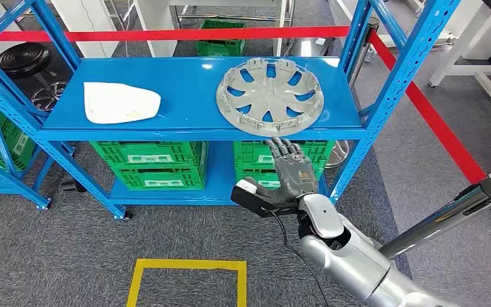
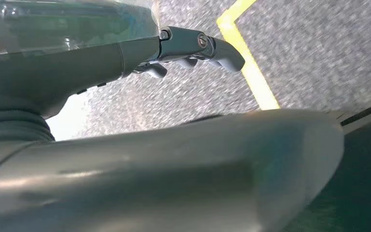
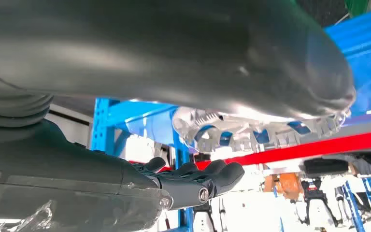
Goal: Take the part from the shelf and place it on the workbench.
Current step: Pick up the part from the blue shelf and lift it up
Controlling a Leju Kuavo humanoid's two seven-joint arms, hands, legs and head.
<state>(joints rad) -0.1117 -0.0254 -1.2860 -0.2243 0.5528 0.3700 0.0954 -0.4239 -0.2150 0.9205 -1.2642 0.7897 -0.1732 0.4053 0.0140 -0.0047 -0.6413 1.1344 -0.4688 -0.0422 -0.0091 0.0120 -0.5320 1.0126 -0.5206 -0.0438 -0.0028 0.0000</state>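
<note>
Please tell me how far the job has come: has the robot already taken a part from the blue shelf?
Nothing looks finished yet. The grey plastic wheel cover lies on the blue metal shelf, beside a white flat part. In hand: the right hand reaches forward at the shelf's front edge, in front of the cover, holding nothing. Left: grasping, lifting, and carrying it to the workbench.

The hubcap [image 1: 270, 93] lies on the shelf [image 1: 185, 121] just beyond the right hand [image 1: 288, 176]; a panel [image 1: 119, 102] lies far to its left.

No legible text, label, brand, number or sign on any surface in these views
</note>
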